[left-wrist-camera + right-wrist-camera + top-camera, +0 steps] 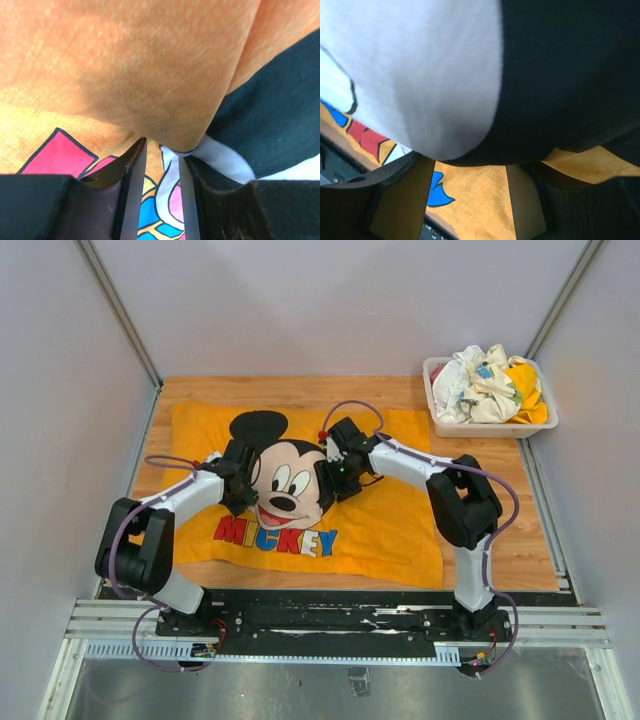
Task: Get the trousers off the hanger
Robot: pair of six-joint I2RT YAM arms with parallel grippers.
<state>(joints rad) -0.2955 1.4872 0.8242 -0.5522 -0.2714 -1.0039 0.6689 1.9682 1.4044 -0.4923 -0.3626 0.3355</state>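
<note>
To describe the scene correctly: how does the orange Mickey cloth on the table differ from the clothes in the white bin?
The orange Mickey cloth lies spread flat on the table; the clothes are crumpled in a heap in the white bin. The cloth is mostly orange; the clothes are mostly white and yellow. Both are fabric.

The left claw fills the bottom of the frame, its two dark fingers standing a little apart. A rounded fold of the orange cloth bulges down to the fingertips and seems pinched between them, though this close up the contact is blurred. To the right the cloth carries a black patch edged by a white band. At lower left lies a pink shape outlined in black. Blue, pink and yellow print shows in the gap between the fingers.
</note>
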